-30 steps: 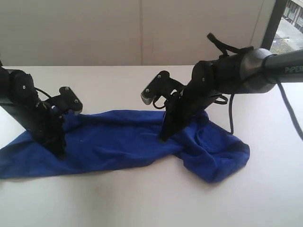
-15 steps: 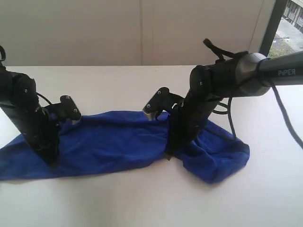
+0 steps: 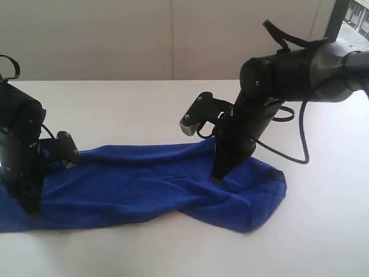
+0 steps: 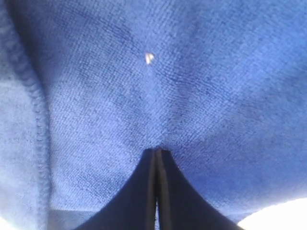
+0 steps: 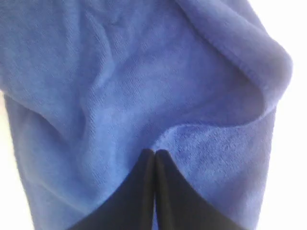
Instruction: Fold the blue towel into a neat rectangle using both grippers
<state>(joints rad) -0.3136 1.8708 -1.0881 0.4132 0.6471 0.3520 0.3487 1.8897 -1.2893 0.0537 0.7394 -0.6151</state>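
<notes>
Near both ends of the towel (image 3: pixel 132 179) are left gripper (image 3: pixel 31 210) and right gripper (image 3: pixel 215 180), jaws pressed together; only the left one pinches it, likely for straightening.

Bare worktop (image 3: pixel 132 104) lies open behind and in front of the blue towel (image 3: pixel 144 179). Between my left claw (image 3: pixel 31 209) and my right claw (image 3: pixel 217 178) (only the left nipped onto the cloth) the way holds only low blue folds.
</notes>
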